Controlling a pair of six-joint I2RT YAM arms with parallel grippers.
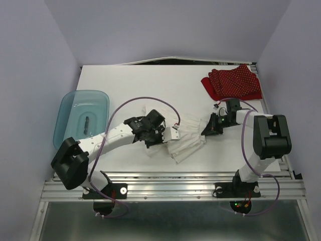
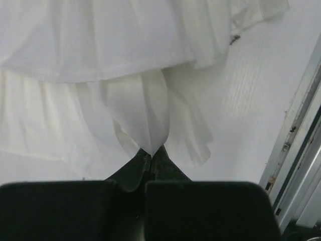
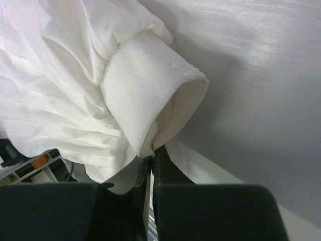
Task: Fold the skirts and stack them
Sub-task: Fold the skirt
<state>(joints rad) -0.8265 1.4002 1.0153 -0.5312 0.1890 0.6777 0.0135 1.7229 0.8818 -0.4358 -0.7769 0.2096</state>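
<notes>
**Top external view**
- Metal rail [image 1: 170, 187]: runs along the near edge and carries both arm bases.
- Table [image 1: 150, 85]: white, with both arms reaching over it.
- Left gripper [image 1: 170, 134]: over the middle of the table at the left edge of the white skirt. Its jaw state is not readable from this height.
- Right gripper [image 1: 208, 128]: at the skirt's right edge. Its jaw state is also unreadable from here.
- White skirt [image 1: 188, 143]: pleated and crumpled, lying centre-front on the table between the two grippers.
- Red skirt [image 1: 233, 83]: has white dots and lies bunched at the far right corner, well apart from the white one.
- Teal tub [image 1: 70, 108]: translucent, sitting at the table's left edge with a small dark object inside.

**Left wrist view**
- Left gripper [image 2: 152, 153]: the jaws are pressed together and pinch a hanging fold of cloth at the tips.
- White skirt [image 2: 100, 40]: layered pleats spread across the upper frame, and one loop of cloth droops down into the pinch.
- Table [image 2: 251, 90]: bare white surface to the right, with the rail [image 2: 296, 140] beyond it.

**Right wrist view**
- Right gripper [image 3: 150, 163]: the jaws are closed tight on the cloth's lower edge.
- White skirt [image 3: 55, 90]: gathered pleats lie to the left. A thicker woven band [image 3: 145, 85] curls over just above the fingertips.
- Table [image 3: 251, 75]: a grey-white surface behind and to the right.
</notes>
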